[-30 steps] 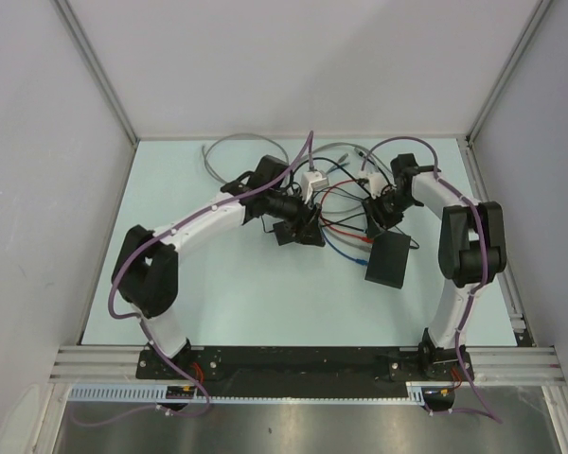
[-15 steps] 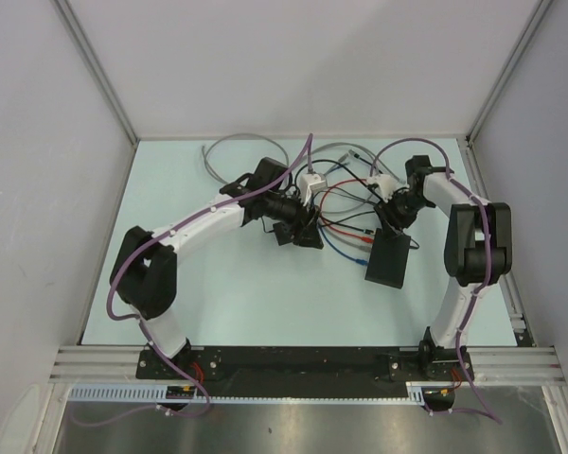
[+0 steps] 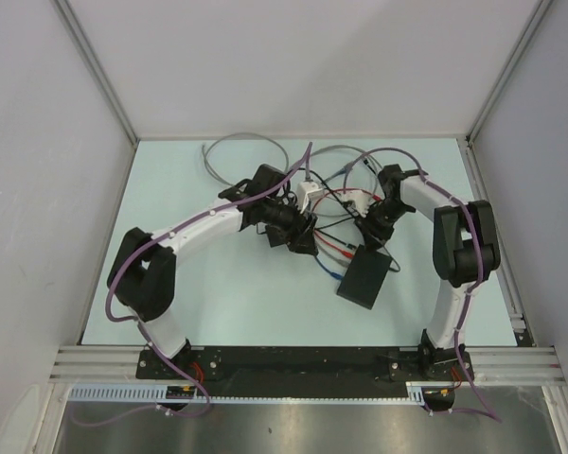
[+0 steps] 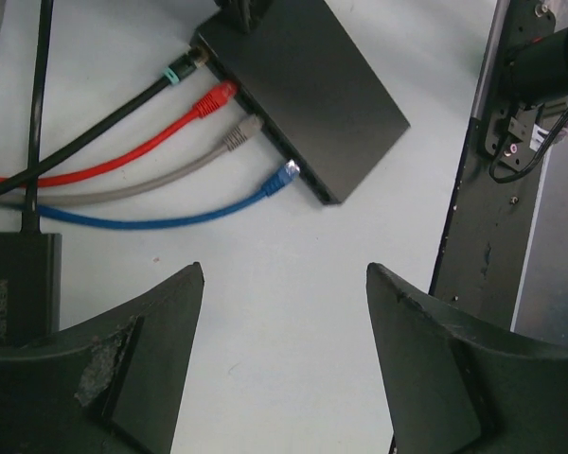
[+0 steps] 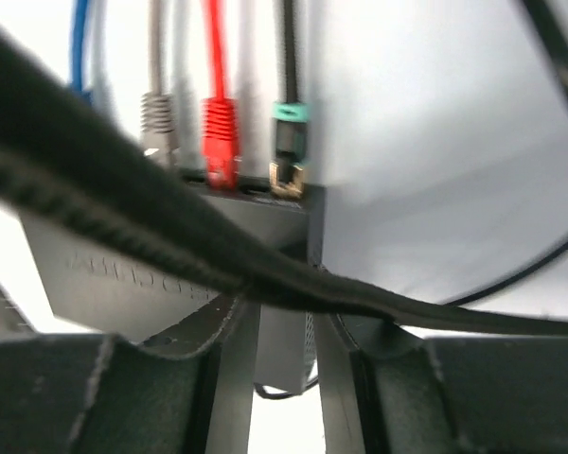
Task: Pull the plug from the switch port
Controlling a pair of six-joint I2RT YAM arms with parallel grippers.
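The switch (image 3: pixel 364 276) is a flat black box lying skewed right of centre. In the left wrist view the switch (image 4: pixel 308 85) has several plugs in the ports along one edge: black with a teal boot (image 4: pixel 177 75), red (image 4: pixel 215 97), grey (image 4: pixel 239 134) and blue (image 4: pixel 282 177). My left gripper (image 3: pixel 303 242) is open and empty (image 4: pixel 284 284) above bare table, short of the plugs. My right gripper (image 3: pixel 371 233) is shut on the switch's far corner (image 5: pixel 284 350). In the right wrist view the grey (image 5: pixel 156 118), red (image 5: pixel 221 132) and teal-booted (image 5: pixel 289 142) plugs sit in their ports.
A small black brick (image 4: pixel 14 284) lies by my left fingers. A thick braided cable (image 5: pixel 170 246) crosses the right wrist view. Loose red, blue, grey and black cables (image 3: pixel 336 213) tangle between the arms. A grey cable loop (image 3: pixel 237 142) and white connectors (image 3: pixel 312 189) lie behind.
The right gripper has swung left and nearer with the switch, which slid towards the front left and turned. The left gripper has shifted slightly nearer.
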